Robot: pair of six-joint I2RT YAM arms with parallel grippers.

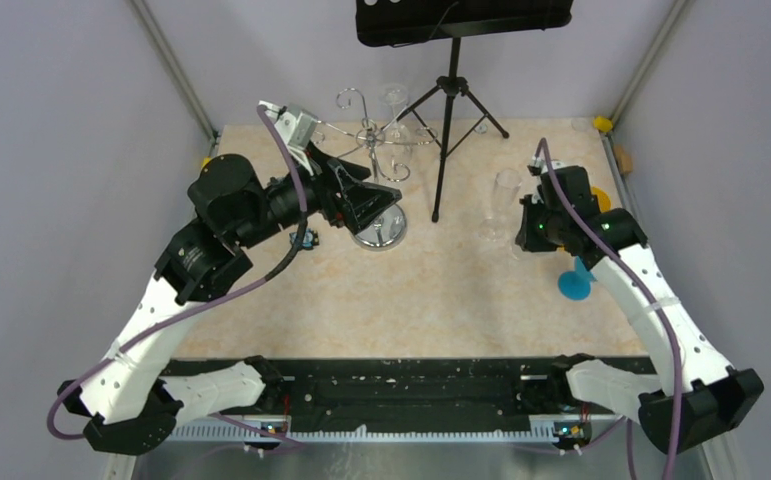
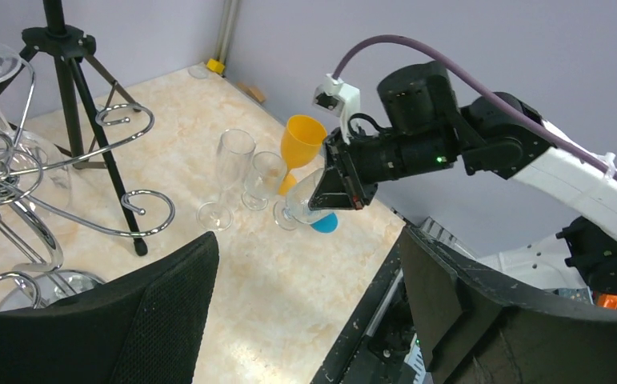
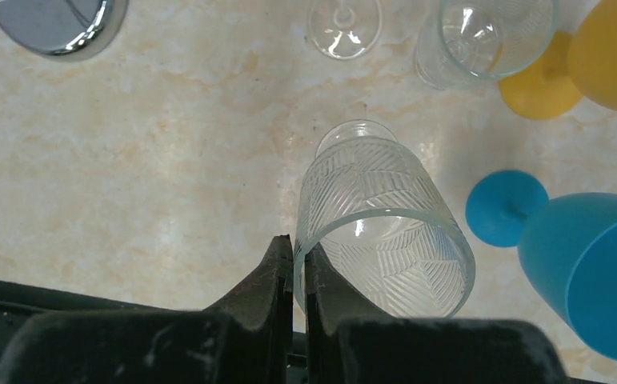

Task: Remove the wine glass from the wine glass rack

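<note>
Spreads the left gripper (image 1: 373,208) wide open just beside the wine glass rack (image 1: 369,140), with a wine glass (image 1: 393,97) hung from its far hooks, and pinches an etched glass (image 3: 377,216) by the rim in the closed right gripper (image 3: 298,256).

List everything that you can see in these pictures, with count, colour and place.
wine glass rack: one, chrome, far left part of the table
wine glass: at least one, clear, hanging on the rack
tripod stand: one, black, right of the rack
plain glasses: two, clear, right side of the table
patterned glass: one, clear, tilted, at the right gripper
orange goblet: one, orange, right of the plain glasses
blue goblet: one, blue, beside the patterned glass
table: one, beige marble
left gripper: one, black, open, near the rack
right gripper: one, black, shut on the patterned glass's rim
</note>
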